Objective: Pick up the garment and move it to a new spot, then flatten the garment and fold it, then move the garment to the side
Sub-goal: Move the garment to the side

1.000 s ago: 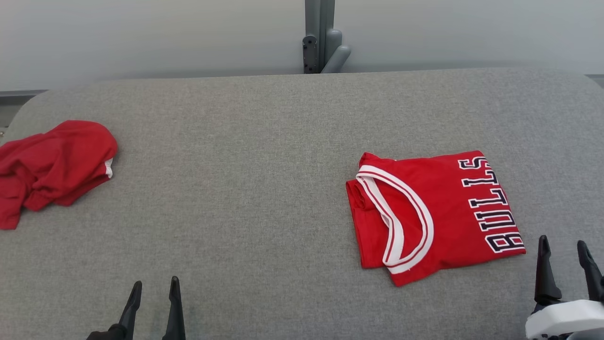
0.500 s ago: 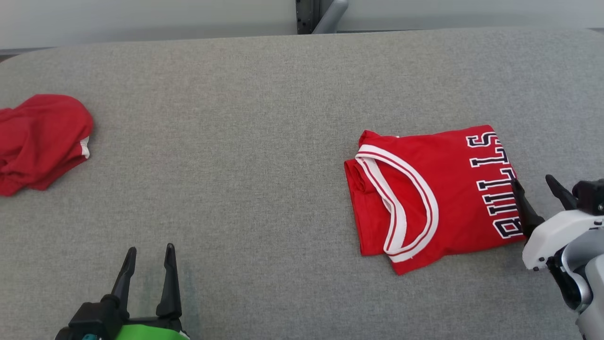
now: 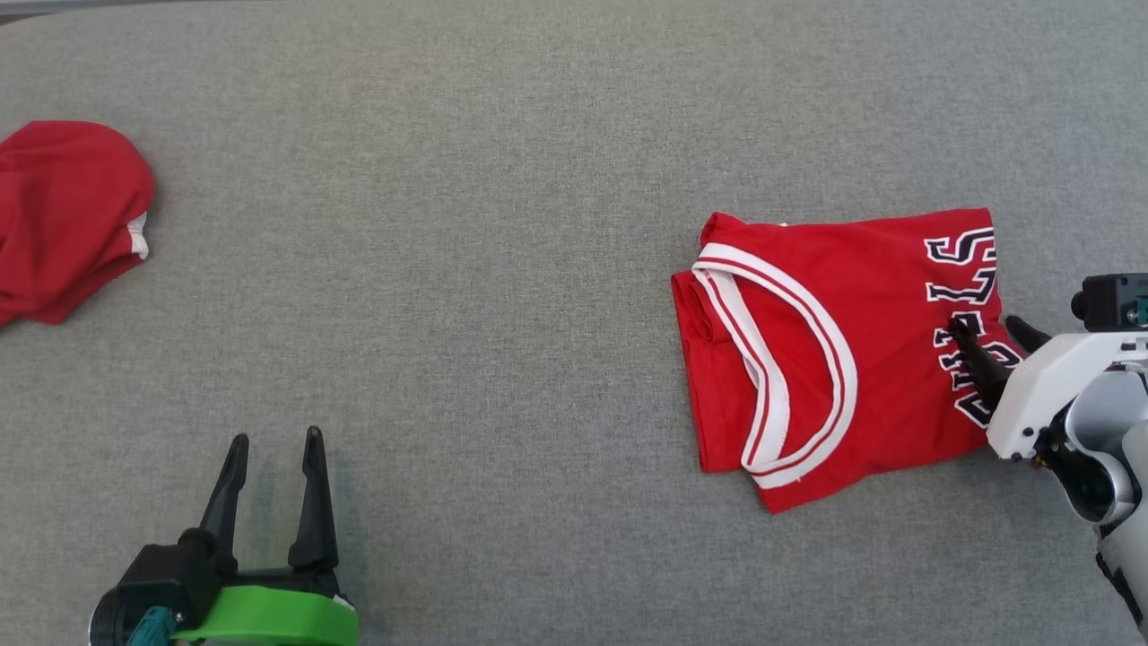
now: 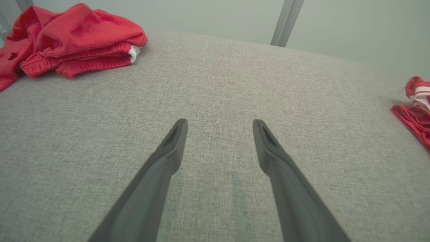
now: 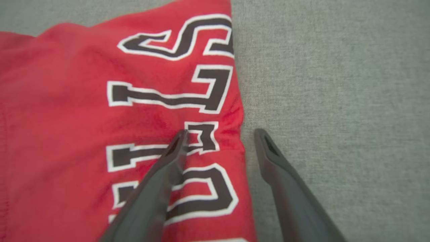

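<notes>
Now your right gripper (image 3: 985,326), jaws parted, straddles the right edge of the folded jersey (image 3: 807,359) at the right of the mat (image 3: 502,269). One finger is on the lettering (image 5: 161,97) and one is over bare mat, likely to pinch the edge and slide it aside. Your left gripper (image 3: 275,437) idles, parted too.

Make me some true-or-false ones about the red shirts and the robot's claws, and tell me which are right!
1. The folded jersey lies flat on the grey table. True.
2. The right gripper is shut on the jersey. False: its fingers are apart, one over the lettering, one over the table beside the edge.
3. The left gripper is open over bare table. True.
4. The crumpled red garment lies on top of the jersey. False: it lies apart, at the table's left side.
</notes>
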{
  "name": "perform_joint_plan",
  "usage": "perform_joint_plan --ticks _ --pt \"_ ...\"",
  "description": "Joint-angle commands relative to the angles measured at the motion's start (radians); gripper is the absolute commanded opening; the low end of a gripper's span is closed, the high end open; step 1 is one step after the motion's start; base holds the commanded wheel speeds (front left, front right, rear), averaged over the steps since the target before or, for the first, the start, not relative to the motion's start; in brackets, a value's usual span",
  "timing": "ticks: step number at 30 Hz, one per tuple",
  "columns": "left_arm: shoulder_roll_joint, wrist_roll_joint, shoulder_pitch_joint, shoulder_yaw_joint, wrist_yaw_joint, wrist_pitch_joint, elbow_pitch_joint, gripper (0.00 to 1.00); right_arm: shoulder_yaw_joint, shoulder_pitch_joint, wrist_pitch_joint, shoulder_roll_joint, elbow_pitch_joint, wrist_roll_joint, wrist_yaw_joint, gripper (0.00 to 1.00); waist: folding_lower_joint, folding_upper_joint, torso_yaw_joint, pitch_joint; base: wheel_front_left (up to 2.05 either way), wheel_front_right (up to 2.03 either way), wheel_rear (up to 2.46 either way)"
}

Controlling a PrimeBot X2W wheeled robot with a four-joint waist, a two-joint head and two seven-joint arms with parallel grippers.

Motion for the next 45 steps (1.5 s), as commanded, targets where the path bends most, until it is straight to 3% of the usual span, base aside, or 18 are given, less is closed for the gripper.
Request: perform_joint_plan --ticks 1,9,19,27,32,33,34,41,45 --pt "0.002 0.011 -0.024 0.007 -0.002 -0.003 -0.01 1.0 0.037 -0.009 0.032 0.011 0.009 0.05 0.001 0.0 0.0 0.0109 -0.017 0.023 0.0 0.0 0.0" --pt "0.002 0.047 -0.058 0.025 -0.009 -0.003 -0.043 1.0 0.016 -0.108 -0.03 -0.038 0.009 0.104 0.0 0.0 0.0 0.0109 -0.091 0.074 0.0 0.0 0.0" --pt "0.034 0.112 -0.117 0.011 -0.018 -0.003 -0.08 1.0 -0.06 -0.298 -0.153 -0.079 0.116 -0.005 0.0 0.0 0.0 0.0109 -0.236 0.191 0.0 0.0 0.0" --pt "0.088 0.107 -0.154 -0.049 -0.018 -0.003 -0.127 1.0 -0.2 -0.437 -0.232 -0.115 0.29 -0.123 0.0 0.0 0.0 0.0109 -0.214 0.237 0.0 0.0 0.0" --pt "0.089 0.099 -0.16 -0.056 -0.019 -0.003 -0.141 1.0 -0.253 -0.504 -0.274 -0.114 0.384 -0.214 0.0 0.0 0.0 0.0109 -0.184 0.238 0.0 0.0 0.0" --pt "0.086 0.1 -0.159 -0.058 -0.018 -0.003 -0.143 1.0 -0.262 -0.515 -0.287 -0.113 0.404 -0.242 0.0 0.13 0.0 0.0109 -0.18 0.235 0.0 0.0 0.0" --pt "0.084 0.101 -0.156 -0.061 -0.019 -0.003 -0.146 1.0 -0.271 -0.524 -0.296 -0.111 0.422 -0.265 0.0 1.0 0.0 0.0109 -0.177 0.23 0.0 0.0 0.0" --pt "0.068 0.097 -0.114 -0.058 -0.019 -0.003 -0.156 1.0 -0.265 -0.552 -0.378 -0.092 0.46 -0.495 0.0 1.0 0.0 0.0109 -0.177 0.162 0.0 0.0 0.0" --pt "0.054 0.09 -0.095 -0.072 -0.019 -0.003 -0.156 1.0 -0.29 -0.525 -0.439 -0.067 0.409 -0.517 0.0 1.0 0.0 0.0109 -0.169 0.091 0.0 0.0 0.0"
